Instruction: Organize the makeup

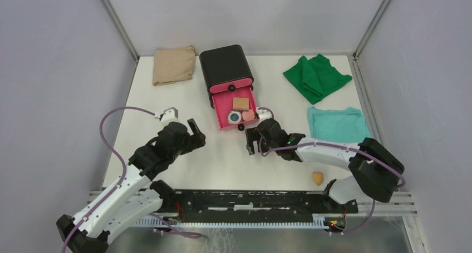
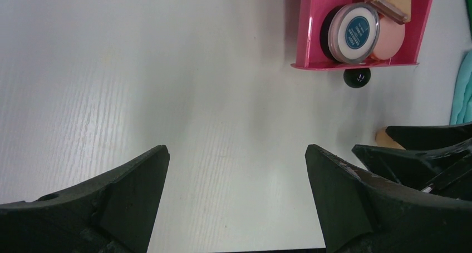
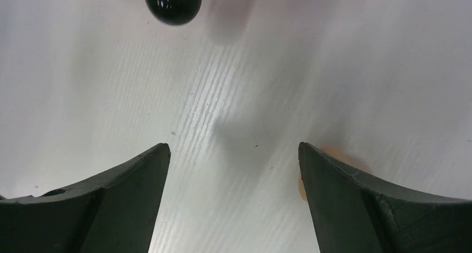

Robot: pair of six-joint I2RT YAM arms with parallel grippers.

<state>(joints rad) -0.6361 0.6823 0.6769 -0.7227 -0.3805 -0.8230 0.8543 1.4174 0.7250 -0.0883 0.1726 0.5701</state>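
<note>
Makeup (image 1: 236, 117) in pink drawer (image 1: 222, 104), tan sponge (image 1: 317, 178) near front edge of table (image 1: 222, 164)

White table (image 1: 222, 164), matte, with faint wood-grain streaks across the top. Plain grey walls box it in: left wall (image 1: 50, 69), back wall (image 1: 245, 14), right wall (image 1: 423, 53). Silvery metal posts (image 1: 116, 22) rise at the two far corners. A black rail (image 1: 250, 200) runs along the near edge. Light is even and diffuse, shadows soft.

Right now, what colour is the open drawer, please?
The drawer is pink; left wrist view.
</note>
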